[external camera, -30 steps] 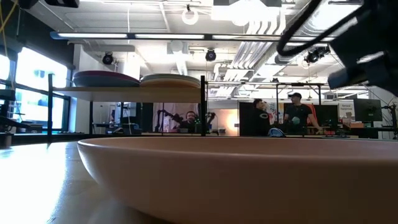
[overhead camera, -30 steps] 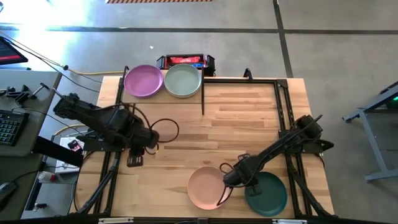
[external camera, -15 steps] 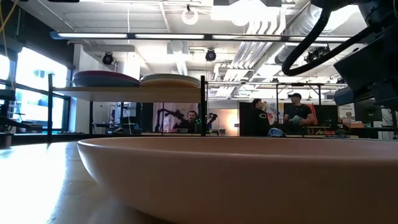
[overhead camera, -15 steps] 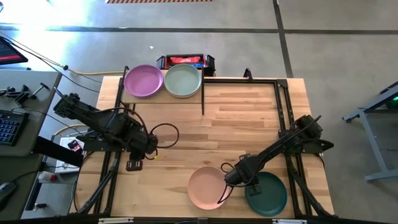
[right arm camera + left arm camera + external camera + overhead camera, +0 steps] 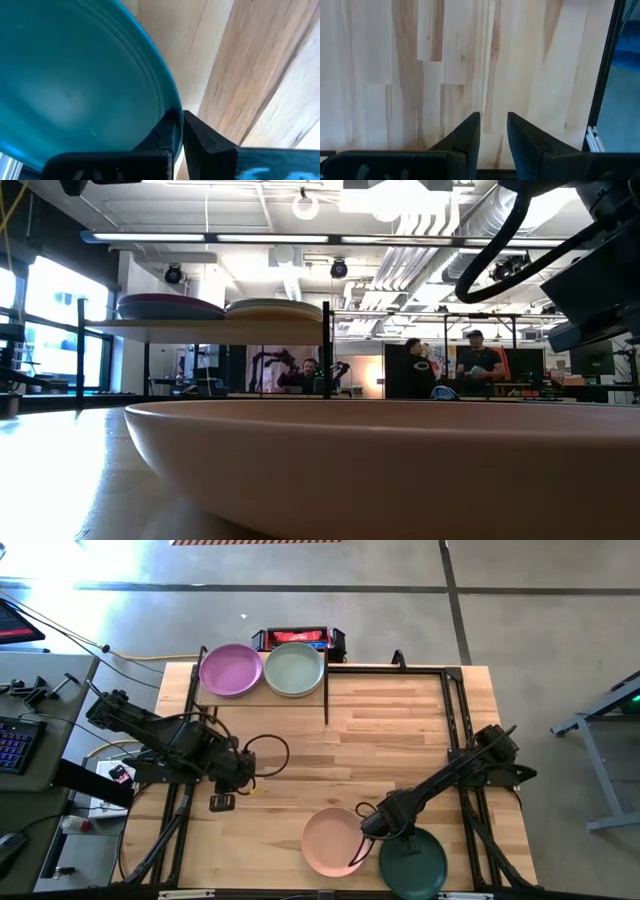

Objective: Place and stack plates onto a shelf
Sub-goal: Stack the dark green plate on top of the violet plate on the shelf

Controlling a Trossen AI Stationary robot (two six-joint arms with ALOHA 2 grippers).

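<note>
A purple plate (image 5: 230, 670) and a sage green plate (image 5: 294, 670) lie side by side on the shelf (image 5: 180, 326) at the table's far left. On the tabletop near the front edge lies a pink plate (image 5: 332, 841), which fills the foreground of the low view (image 5: 380, 460). Just right of it is a dark teal plate (image 5: 412, 862), and my right gripper (image 5: 384, 836) is shut on it. My left gripper (image 5: 222, 802) hovers open over bare wood at the left, nothing between its fingers (image 5: 492, 135). My right gripper pinches the teal plate's rim (image 5: 169, 111) between its two fingers, one finger inside the dish and one outside. In the high view that spot is on the plate's far-left side (image 5: 390, 842), next to the pink plate. Whether the plate is lifted off the table, I cannot tell.
Black frame rails (image 5: 455, 710) run along the table's right side, and a black upright (image 5: 326, 690) stands at the shelf's right end. Bare wood (image 5: 380, 730) spans the table's middle. A red and black box (image 5: 297, 638) sits behind the shelf. People stand in the room beyond.
My right gripper has shut on the teal plate's rim. The teal plate has shifted toward the table's near edge and a little toward the pink plate.
</note>
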